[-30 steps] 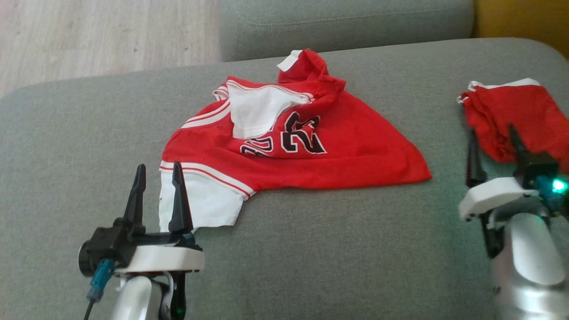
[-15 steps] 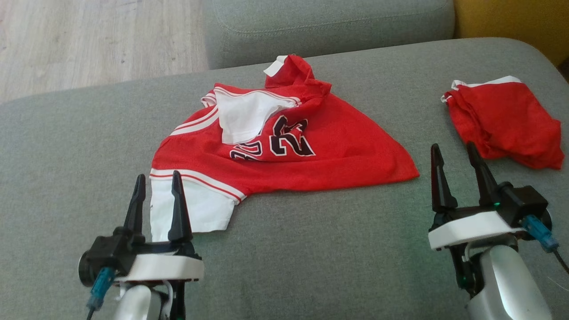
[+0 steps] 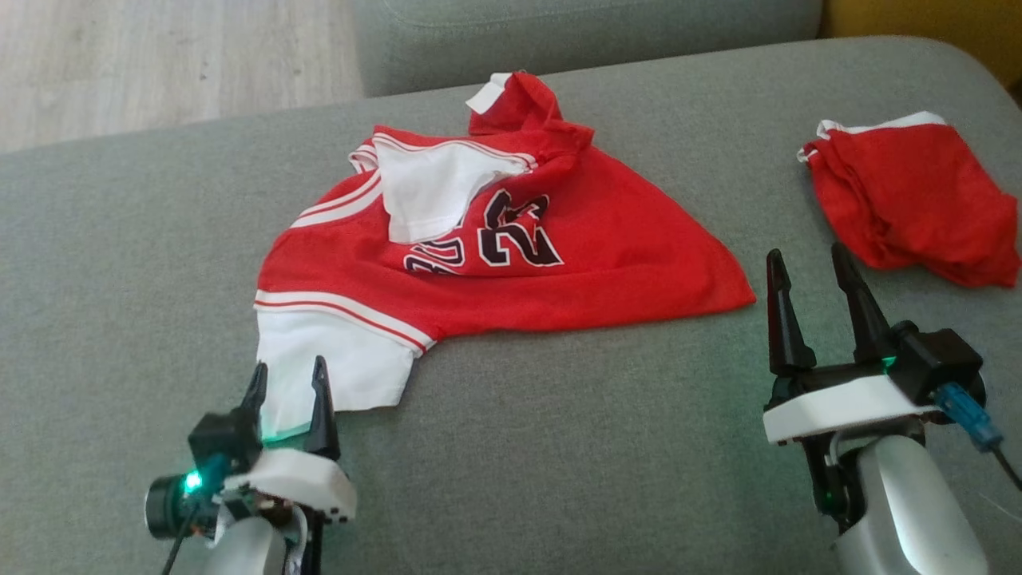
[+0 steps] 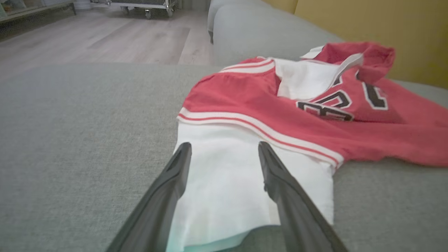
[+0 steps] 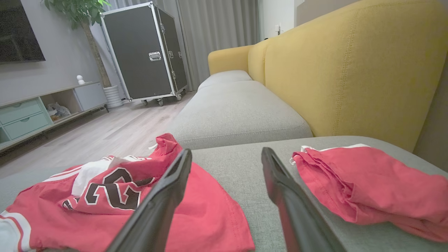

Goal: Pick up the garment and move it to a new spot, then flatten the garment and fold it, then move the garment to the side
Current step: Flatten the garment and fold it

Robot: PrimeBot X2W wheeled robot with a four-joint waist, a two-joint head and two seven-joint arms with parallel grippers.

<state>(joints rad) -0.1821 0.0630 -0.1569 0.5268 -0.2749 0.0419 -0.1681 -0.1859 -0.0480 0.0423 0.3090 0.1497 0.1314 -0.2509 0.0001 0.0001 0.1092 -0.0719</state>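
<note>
Two red garments: numbered jersey (image 3: 559, 271) mid-frame, smaller bundle (image 3: 910, 200) at upper right. Two grippers: left gripper (image 3: 289, 366) at lower left, right gripper (image 3: 805, 251) at lower right. One black wheeled case (image 5: 147, 52), upper left.

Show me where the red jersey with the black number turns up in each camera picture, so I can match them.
Head view: red jersey in the middle, spread on the grey sofa cushion.
Left wrist view: red jersey from centre to right edge, its white part nearest the camera.
Right wrist view: red jersey at lower left.
Shared landmark: the black number print on it.
</note>
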